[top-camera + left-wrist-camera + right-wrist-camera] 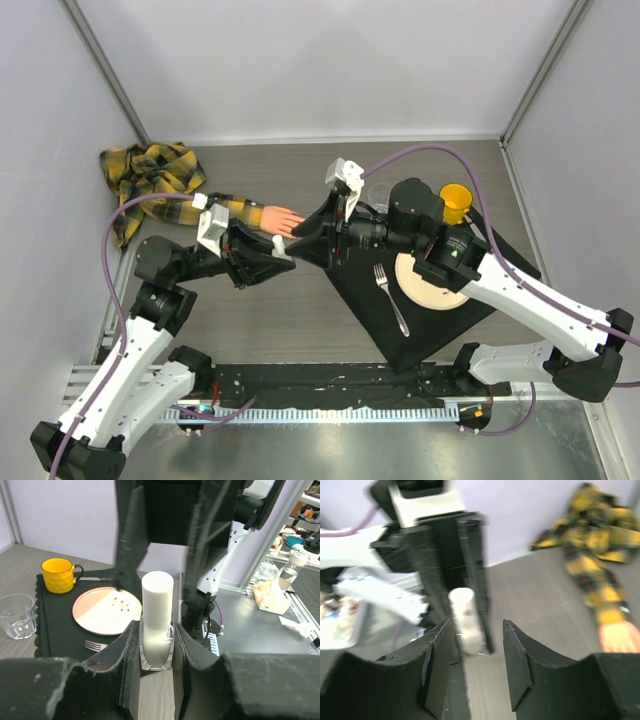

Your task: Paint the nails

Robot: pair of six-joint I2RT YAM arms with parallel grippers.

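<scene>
A peach-pink fake hand (pixel 283 220) sticks out of a yellow-black plaid sleeve (pixel 152 172) on the table; its nails are too small to make out. In the right wrist view the fake hand (pixel 620 637) lies at the lower right, partly cut off. My left gripper (pixel 156 630) is shut on a small clear bottle (pixel 157 645) with a white cap (pixel 157 597), held upright above the table. My right gripper (pixel 477 665) faces it from the other side, jaws open, the blurred bottle (pixel 467 620) just ahead of its fingertips. Both grippers meet just in front of the hand (pixel 290 248).
A black mat (pixel 450 325) on the right carries a pink plate (pixel 432 287), a fork (pixel 391 298) and a yellow mug (pixel 455 199). A clear glass (pixel 378 195) stands behind the right arm. The plaid cloth bunches in the back left corner.
</scene>
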